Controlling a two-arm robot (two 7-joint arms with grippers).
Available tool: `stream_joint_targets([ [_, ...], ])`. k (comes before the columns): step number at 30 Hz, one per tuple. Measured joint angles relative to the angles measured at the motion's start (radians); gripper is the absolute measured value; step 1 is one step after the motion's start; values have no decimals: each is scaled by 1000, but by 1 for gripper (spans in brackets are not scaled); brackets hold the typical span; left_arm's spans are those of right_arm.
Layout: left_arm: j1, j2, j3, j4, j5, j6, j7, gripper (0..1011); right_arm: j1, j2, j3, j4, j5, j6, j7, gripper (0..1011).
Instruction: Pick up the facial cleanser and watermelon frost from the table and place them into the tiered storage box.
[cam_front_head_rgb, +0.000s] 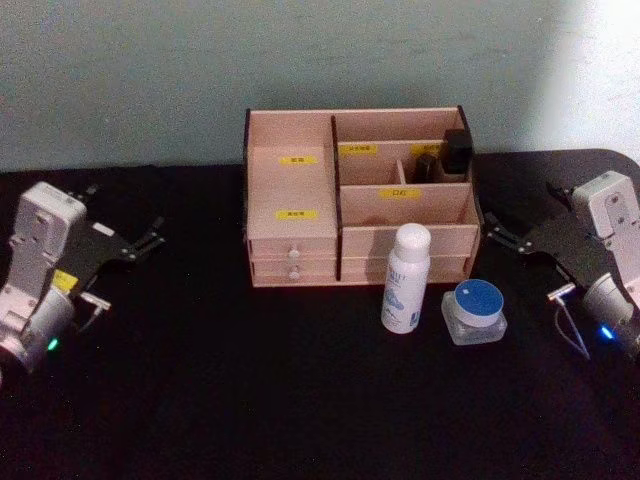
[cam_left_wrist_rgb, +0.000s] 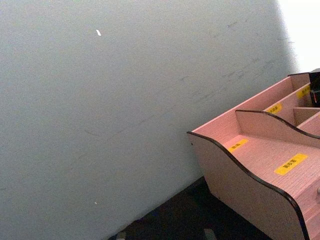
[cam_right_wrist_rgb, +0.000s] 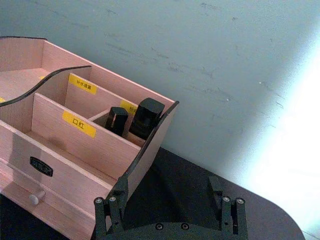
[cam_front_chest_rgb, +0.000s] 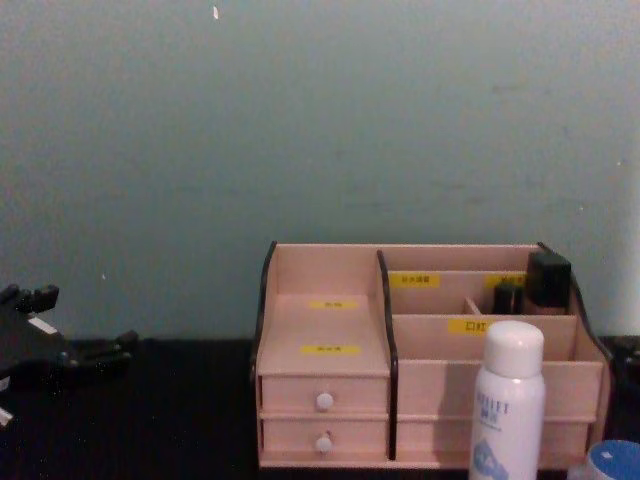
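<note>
The facial cleanser (cam_front_head_rgb: 407, 277) and watermelon frost (cam_front_head_rgb: 476, 311) stand on the counter (cam_front_head_rgb: 250, 400) just before the tiered storage box (cam_front_head_rgb: 290, 135). The left gripper (cam_front_head_rgb: 157, 235) and right gripper (cam_front_head_rgb: 494, 237) sit well apart from them, jaws spread, empty.

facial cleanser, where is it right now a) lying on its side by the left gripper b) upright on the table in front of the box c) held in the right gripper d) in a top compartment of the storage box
B: the facial cleanser stands upright on the table before the tiered storage box, the watermelon frost at its right, while the left gripper and right gripper sit open at the sides.
</note>
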Motion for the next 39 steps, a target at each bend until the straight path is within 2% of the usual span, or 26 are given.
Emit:
stream_joint_targets([
  [36,0,0,0,0,0,0,0,1001,0,0,0,0,0,0,0,1002],
  [39,0,0,0,0,0,0,0,1001,-6,-6,15,2,-8,-14,-2,1003],
])
